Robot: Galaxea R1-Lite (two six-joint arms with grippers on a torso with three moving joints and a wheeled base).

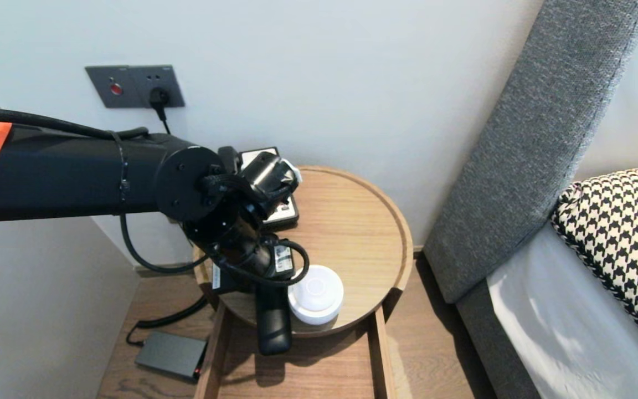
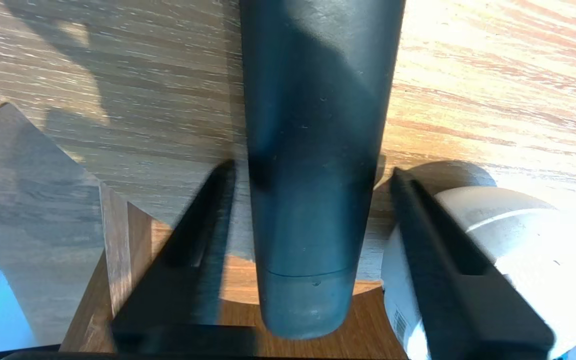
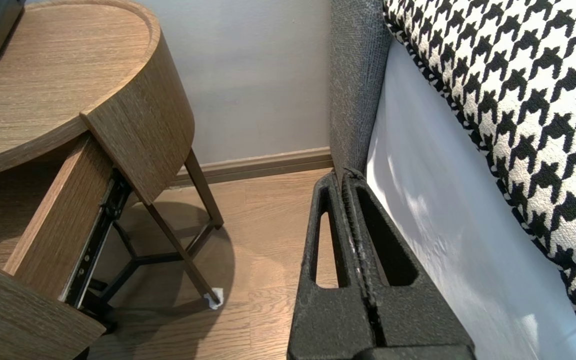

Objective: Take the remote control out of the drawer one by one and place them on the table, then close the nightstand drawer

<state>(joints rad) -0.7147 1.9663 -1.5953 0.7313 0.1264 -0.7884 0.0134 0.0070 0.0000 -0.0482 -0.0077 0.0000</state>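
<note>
**Left pincer [image 2: 313,170], position and state.** My left pincer hangs over the front edge of the round, light-wood bedside table [image 1: 363,221]. Its fingers [image 2: 193,240] are spread and pinch nothing. A narrow gap shows on each side between them and the black, elongated plastic remote control [image 1: 273,324].

**Key relation.** The remote control lies directly between my two fingers, below the wrist. Its long axis runs from the table top out toward me, at right angles to the line joining my fingertips. Its rounded near end overhangs the table edge, above the open wooden drawer [image 1: 319,371].

**Nearer arm.** The left pincer is at the remote control. My right pincer [image 3: 342,180] is parked low beside the bed, well apart, with its fingers pressed together.

**Surroundings.**
- A white, round plastic puck [image 1: 315,293] sits just beside the remote control, close against the outer side of one finger. I cannot tell whether they touch.
- A black desk telephone [image 1: 283,213] stands at the back of the table, under my forearm.
- A grey flat box [image 1: 169,354] lies on the floor.
</note>
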